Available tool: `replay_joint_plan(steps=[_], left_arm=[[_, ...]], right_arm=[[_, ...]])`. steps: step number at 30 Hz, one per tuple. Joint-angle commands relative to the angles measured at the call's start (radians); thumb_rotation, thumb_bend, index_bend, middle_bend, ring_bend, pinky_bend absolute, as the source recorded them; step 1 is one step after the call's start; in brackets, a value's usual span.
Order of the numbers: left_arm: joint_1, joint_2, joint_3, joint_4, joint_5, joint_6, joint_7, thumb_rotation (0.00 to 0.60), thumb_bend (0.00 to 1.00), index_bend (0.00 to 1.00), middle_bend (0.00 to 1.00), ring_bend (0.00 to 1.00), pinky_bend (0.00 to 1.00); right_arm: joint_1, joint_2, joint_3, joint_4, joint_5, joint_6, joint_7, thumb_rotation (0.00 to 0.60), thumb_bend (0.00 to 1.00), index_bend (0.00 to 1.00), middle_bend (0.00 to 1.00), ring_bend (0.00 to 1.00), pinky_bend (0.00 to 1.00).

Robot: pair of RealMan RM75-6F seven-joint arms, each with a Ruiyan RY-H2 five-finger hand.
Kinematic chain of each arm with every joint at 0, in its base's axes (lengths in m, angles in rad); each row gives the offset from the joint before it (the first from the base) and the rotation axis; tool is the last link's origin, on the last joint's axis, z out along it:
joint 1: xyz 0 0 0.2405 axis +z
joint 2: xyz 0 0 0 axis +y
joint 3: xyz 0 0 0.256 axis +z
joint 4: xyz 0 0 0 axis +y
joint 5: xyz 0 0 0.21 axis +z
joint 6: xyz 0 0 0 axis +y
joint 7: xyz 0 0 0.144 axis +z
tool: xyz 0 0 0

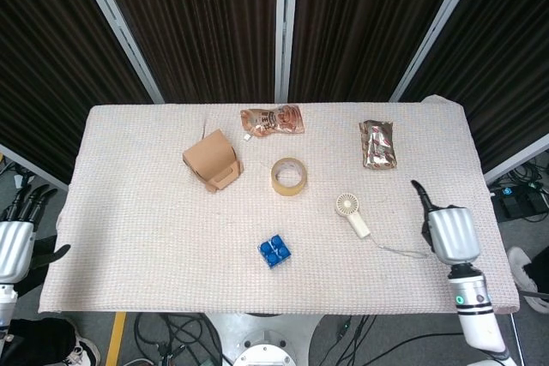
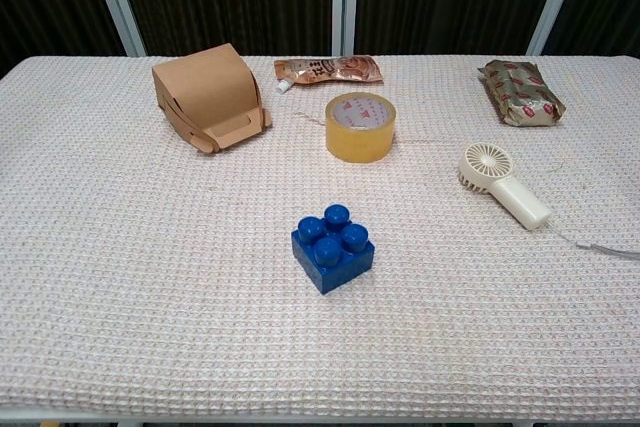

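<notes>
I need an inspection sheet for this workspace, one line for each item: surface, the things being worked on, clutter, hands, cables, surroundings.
Surface: table under a pale woven cloth.
Worked things: handheld fan lies flat, its wrist cord trailing right; no hand touches it.
Clutter: blue brick, tape roll, cardboard box, brown pouch, foil snack pack.
Hands: right hand over the table's right edge, holding nothing; left hand beyond the left edge, fingers apart.
Cables: loose cables on the floor.
Surroundings: dark curtains behind.
</notes>
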Motion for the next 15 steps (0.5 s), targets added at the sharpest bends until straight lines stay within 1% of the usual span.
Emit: replay_joint_plan(steps=[1,2,3,4,6,10,15], left_arm=[[-0.003,0.005,0.002,-0.011,0.002,-0.005,0.010,0.600,0.00,0.11,0.08,0.03,0.25],[-0.004,0.006,0.002,-0.015,0.003,-0.005,0.013,0.600,0.00,0.11,0.08,0.03,0.25],[-0.004,0.008,0.001,-0.017,0.004,-0.004,0.014,0.600,0.00,0.11,0.08,0.03,0.25],[-0.003,0.009,0.001,-0.019,0.005,-0.002,0.013,0.600,0.00,0.11,0.08,0.03,0.25],[-0.003,0.012,0.000,-0.021,0.003,-0.001,0.010,0.600,0.00,0.11,0.08,0.03,0.25],[0.003,0.011,0.006,-0.014,0.005,0.002,0.000,0.600,0.00,0.11,0.08,0.03,0.25],[0.007,-0.003,0.006,0.007,-0.005,0.002,-0.012,0.600,0.00,0.11,0.08,0.03,0.25]], right_arm=[[-0.077,0.061,-0.007,0.057,0.000,0.036,0.081,0.600,0.43,0.03,0.23,0.17,0.10],[-0.086,0.078,-0.009,0.043,0.018,0.024,0.083,0.600,0.30,0.01,0.11,0.07,0.03],[-0.093,0.092,-0.010,0.032,0.030,0.017,0.089,0.600,0.24,0.00,0.06,0.03,0.01],[-0.102,0.104,-0.010,0.026,0.039,0.013,0.108,0.600,0.15,0.00,0.01,0.00,0.00],[-0.114,0.112,-0.008,0.033,0.048,0.011,0.142,0.600,0.08,0.00,0.00,0.00,0.00],[-0.135,0.109,0.011,0.069,0.058,0.027,0.209,0.600,0.01,0.00,0.00,0.00,0.00],[-0.150,0.104,0.016,0.095,0.039,0.047,0.227,0.600,0.00,0.00,0.00,0.00,0.00]])
